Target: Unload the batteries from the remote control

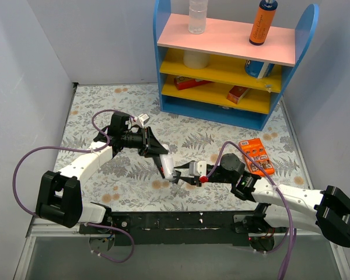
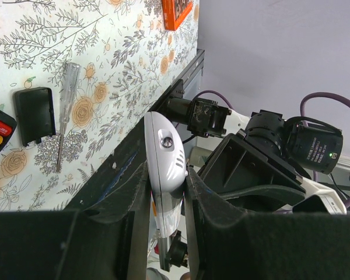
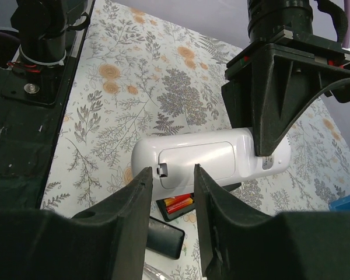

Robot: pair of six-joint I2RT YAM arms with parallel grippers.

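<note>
Top view: the blue shelf unit blocks the upper right, and the orange battery pack lies just beside the right arm. Centre is congested: the left gripper clamps a white device, and the right gripper stands spread close to it. On the mat near them lie the remote control, its back cover and a screwdriver. The floral mat at upper left is passable.

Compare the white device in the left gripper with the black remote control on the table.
The white device is clamped in the left gripper; the remote control lies on the table. The device's back hatch is shut; the remote's bay is open, showing red batteries, its cover lying beside it. Shell colours differ: white against black. Both have back hatches.
</note>
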